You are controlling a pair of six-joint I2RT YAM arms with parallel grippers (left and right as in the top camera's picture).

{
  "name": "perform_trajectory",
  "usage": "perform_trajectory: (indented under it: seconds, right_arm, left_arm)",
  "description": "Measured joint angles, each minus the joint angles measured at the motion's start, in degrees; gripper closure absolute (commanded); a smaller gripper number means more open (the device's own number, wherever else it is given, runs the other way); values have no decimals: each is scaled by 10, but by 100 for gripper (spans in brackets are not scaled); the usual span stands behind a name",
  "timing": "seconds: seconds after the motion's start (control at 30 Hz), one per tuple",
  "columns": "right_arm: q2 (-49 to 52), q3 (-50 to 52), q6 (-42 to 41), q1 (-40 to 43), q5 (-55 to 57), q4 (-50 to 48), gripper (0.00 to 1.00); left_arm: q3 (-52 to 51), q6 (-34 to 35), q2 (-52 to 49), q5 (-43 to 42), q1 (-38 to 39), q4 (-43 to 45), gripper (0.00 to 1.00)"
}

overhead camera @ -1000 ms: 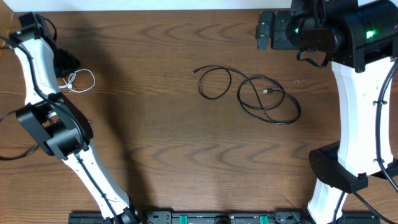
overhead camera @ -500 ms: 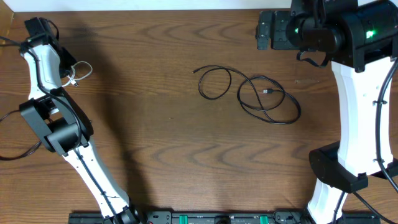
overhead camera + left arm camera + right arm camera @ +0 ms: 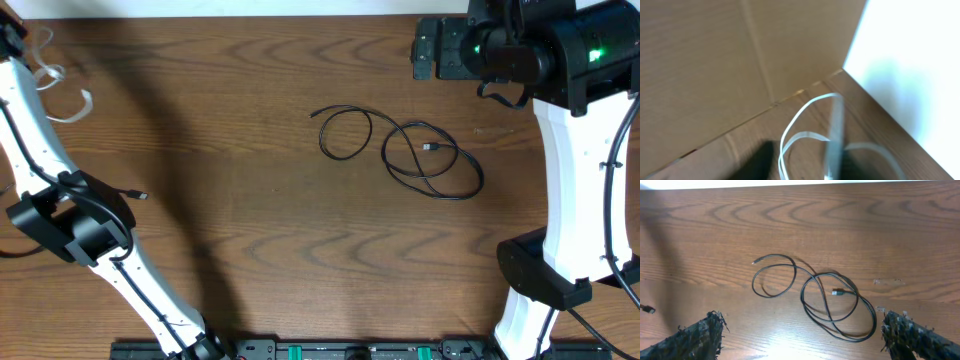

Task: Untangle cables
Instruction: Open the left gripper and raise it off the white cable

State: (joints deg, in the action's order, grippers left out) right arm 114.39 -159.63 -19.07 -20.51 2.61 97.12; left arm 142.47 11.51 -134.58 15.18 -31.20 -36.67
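black cable lies looped at upper centre of the table, unmoved, right gripper spread empty above it. left gripper has swung to the upper-left corner beside a cardboard box, white cable dangling with it; grip unclear.

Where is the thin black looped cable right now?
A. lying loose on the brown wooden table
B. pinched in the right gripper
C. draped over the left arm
A: the thin black looped cable lies flat on the brown wooden table, with the right gripper open and apart from it.
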Motion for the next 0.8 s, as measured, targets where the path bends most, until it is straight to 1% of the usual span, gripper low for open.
perform_trajectory:
  seconds: [0.03, 0.07, 0.27, 0.37, 0.5, 0.53, 0.6, 0.73, 0.8]
  right_arm:
    - [0, 0, 0, 0, 0, 0, 1]
    - [0, 0, 0, 0, 0, 0, 1]
    - [0, 0, 0, 0, 0, 0, 1]
    - [0, 0, 0, 0, 0, 0, 1]
    - [0, 0, 0, 0, 0, 0, 1]
    - [0, 0, 0, 0, 0, 0, 1]
    - [0, 0, 0, 0, 0, 0, 1]
    - [0, 0, 0, 0, 0, 0, 1]
    - [0, 0, 0, 0, 0, 0, 1]
  left_arm:
    - [-5, 0, 0, 4, -3, -1, 1]
    - [-13, 0, 0, 7, -6, -5, 0]
    - [-97, 0, -28, 13, -10, -24, 2]
    - [-116, 0, -44, 4, -7, -41, 2]
    - [-122, 0, -42, -5, 2, -58, 2]
    - [-122, 0, -37, -11, 5, -68, 1]
    - [-122, -2, -22, -31, 10, -96, 3]
    - [-120, -10, 16, -57, 17, -145, 3]
    - [-114, -16, 27, -64, 16, -183, 3]
